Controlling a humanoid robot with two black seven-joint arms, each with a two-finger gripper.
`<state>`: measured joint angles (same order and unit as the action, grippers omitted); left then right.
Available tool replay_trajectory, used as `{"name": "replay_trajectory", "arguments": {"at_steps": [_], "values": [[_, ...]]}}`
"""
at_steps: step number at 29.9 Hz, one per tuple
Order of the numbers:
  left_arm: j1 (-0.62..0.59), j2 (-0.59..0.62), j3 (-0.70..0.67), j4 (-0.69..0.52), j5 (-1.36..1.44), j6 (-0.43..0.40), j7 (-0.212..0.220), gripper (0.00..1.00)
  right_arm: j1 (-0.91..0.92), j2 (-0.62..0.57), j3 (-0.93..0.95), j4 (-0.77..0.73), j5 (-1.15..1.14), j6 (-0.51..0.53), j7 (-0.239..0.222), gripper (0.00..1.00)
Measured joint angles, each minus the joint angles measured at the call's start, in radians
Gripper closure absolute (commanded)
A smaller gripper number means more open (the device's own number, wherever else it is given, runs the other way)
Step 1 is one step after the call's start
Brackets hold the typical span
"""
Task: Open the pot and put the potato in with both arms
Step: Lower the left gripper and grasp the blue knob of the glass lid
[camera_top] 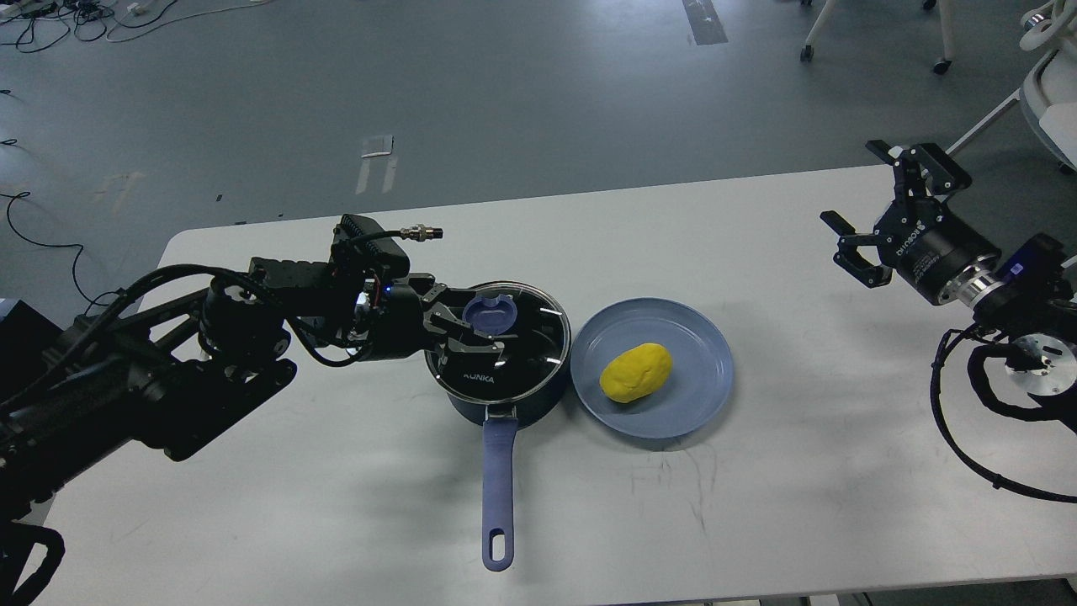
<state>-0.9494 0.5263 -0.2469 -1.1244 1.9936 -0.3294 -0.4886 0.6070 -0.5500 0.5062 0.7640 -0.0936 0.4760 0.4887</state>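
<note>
A dark blue saucepan (pixel 498 396) stands mid-table with its long handle (pixel 497 488) pointing at the front edge. A glass lid (pixel 513 353) with a blue knob (pixel 490 313) lies on it. My left gripper (pixel 468 323) is low over the lid's left side. Its fingers are spread, one behind and one in front of the knob, and they do not press on it. A yellow potato (pixel 636 371) lies on a blue plate (pixel 698 337) just right of the pan. My right gripper (pixel 875 210) is open and empty, raised above the table's far right.
The white table (pixel 336 505) ends close behind the pan and at the front. Office chair legs (pixel 942 50) and a white chair (pixel 1052 101) stand on the grey floor at the back right. Cables (pixel 959 438) hang from my right arm.
</note>
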Motion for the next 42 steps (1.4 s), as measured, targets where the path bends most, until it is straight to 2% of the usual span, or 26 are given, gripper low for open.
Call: {"name": "replay_trajectory", "arguments": {"at_steps": [13, 30, 33, 37, 42], "values": [[-0.001, -0.003, -0.005, -0.003, -0.006, 0.003, 0.0, 0.03, 0.002, 0.004, 0.0, 0.0, -0.001, 0.0, 0.0, 0.0], [0.0, -0.003, -0.002, -0.003, -0.002, 0.044, 0.0, 0.09, 0.002, -0.001, 0.0, 0.002, 0.0, -0.001, 0.0, 0.0], [0.0, -0.003, -0.002, -0.003, -0.002, 0.044, 0.0, 0.18, 0.002, -0.001, 0.0, 0.003, 0.0, -0.001, 0.0, 0.0], [0.0, -0.003, -0.002, -0.006, -0.002, 0.044, 0.0, 0.42, 0.002, -0.001, 0.0, 0.003, 0.0, -0.001, 0.0, 0.0], [-0.005, -0.003, -0.002, -0.016, -0.002, 0.044, 0.0, 0.64, 0.001, -0.001, 0.0, 0.003, 0.0, -0.001, 0.0, 0.0]]}}
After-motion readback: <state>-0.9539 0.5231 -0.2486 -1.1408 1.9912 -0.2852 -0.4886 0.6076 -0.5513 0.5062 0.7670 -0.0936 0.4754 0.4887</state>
